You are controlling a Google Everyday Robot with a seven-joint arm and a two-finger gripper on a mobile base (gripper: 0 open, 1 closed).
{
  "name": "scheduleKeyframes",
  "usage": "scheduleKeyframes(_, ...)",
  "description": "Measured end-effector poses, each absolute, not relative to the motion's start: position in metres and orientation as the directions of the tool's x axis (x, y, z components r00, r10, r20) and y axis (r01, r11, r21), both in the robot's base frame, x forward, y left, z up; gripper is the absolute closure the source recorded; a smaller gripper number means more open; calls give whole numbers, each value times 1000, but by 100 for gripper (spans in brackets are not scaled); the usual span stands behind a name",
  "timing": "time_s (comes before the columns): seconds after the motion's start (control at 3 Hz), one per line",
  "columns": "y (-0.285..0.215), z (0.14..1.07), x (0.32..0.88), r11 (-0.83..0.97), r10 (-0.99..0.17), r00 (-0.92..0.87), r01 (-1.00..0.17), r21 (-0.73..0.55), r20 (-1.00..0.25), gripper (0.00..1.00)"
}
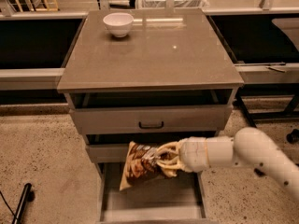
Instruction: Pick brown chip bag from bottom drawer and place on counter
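The brown chip bag point(138, 166) hangs tilted in the air in front of the middle drawer, above the open bottom drawer point(150, 204). My gripper point(164, 160) reaches in from the right on a white arm and is shut on the bag's right side. The bottom drawer's grey tray shows bare below the bag. The counter point(154, 48) is the glossy grey-brown top of the cabinet, higher up and behind the bag.
A white bowl point(118, 24) stands at the counter's back left. The top drawer point(150, 119) with its black handle is slightly pulled out. A black rod point(21, 203) lies on the speckled floor at lower left. Chair legs point(275, 111) stand at right.
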State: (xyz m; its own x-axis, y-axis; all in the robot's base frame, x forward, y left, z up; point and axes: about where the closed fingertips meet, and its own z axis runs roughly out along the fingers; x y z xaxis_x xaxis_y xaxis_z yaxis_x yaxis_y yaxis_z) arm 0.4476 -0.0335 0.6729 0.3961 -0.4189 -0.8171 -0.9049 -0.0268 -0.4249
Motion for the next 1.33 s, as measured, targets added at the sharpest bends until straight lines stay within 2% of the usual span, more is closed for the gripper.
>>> scheduleKeyframes(0.33, -49, 742, 481, -22, -446, 401, -899, -438, -800, 100)
scheduleKeyframes(0.67, -49, 742, 481, -22, -446, 401, -899, -438, -800, 100)
scheduleKeyframes(1.33, -20, 827, 490, -123, -310, 566, -821, -558, -764, 100)
